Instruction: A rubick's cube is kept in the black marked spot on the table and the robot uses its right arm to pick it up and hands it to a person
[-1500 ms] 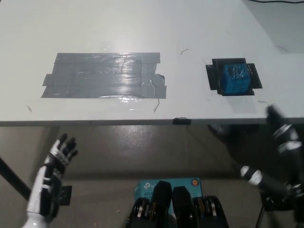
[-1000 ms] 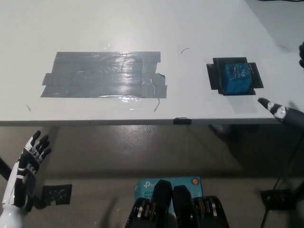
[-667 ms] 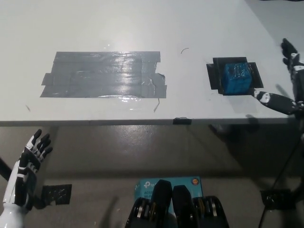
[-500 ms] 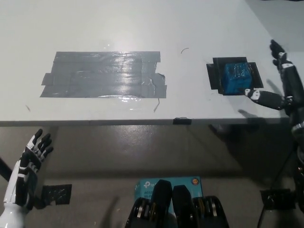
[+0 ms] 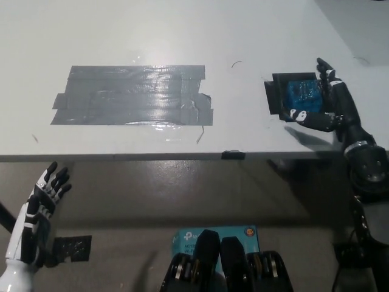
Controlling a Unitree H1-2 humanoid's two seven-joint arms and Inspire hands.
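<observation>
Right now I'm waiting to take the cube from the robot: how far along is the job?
Done: the right hand has reached the blue cube on the black marked spot. In hand: its open fingers sit around the cube, no grip yet. Left: grasping, lifting, handing over. The left hand is held off the table's near edge.

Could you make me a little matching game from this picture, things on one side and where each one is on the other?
Things:
1. blue cube
2. right hand
3. left hand
4. grey tape patch

Places:
A. off the table's near edge at the lower left, fingers apart, holding nothing
B. stuck flat on the table, left of the middle
C. on the black marked spot at the table's right
D. around the cube, with fingers at its near and right sides

Pairs: 1-C, 2-D, 3-A, 4-B
</observation>
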